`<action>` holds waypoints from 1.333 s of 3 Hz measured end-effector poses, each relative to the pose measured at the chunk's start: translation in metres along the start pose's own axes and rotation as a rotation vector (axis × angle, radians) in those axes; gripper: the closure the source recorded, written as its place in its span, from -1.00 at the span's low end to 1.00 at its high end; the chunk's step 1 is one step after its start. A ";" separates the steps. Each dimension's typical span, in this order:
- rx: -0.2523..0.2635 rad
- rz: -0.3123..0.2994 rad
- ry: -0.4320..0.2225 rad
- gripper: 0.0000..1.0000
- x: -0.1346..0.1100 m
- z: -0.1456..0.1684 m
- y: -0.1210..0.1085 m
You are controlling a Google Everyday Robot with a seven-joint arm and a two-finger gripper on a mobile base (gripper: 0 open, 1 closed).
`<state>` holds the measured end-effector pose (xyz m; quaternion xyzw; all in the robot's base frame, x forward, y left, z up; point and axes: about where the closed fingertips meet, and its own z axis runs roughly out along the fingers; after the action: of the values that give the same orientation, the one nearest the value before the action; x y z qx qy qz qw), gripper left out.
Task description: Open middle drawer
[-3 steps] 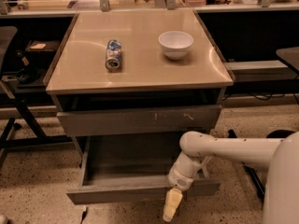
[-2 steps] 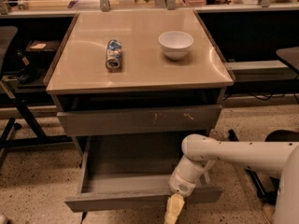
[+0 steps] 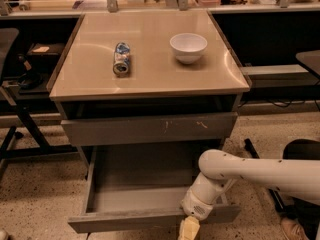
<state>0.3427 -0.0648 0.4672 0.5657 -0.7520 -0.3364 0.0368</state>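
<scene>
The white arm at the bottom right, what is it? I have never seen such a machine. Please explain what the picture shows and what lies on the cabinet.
It is the right arm of a mobile robot. Its claw is at the bottom edge, at the front of the middle drawer, which stands pulled out; whether it grips the front I cannot tell. The one camera looks down at the cabinet from the front. On the beige top lie a can on its side and an upright white bowl, set apart. Above the open drawer is a shut drawer front with pale scratches.
</scene>
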 end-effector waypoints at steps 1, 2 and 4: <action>0.000 0.000 0.000 -1.00 0.000 0.000 0.000; -0.018 -0.006 0.014 -1.00 0.001 0.005 -0.009; -0.049 -0.012 0.022 -1.00 0.004 0.009 0.005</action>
<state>0.3332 -0.0638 0.4613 0.5729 -0.7395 -0.3487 0.0572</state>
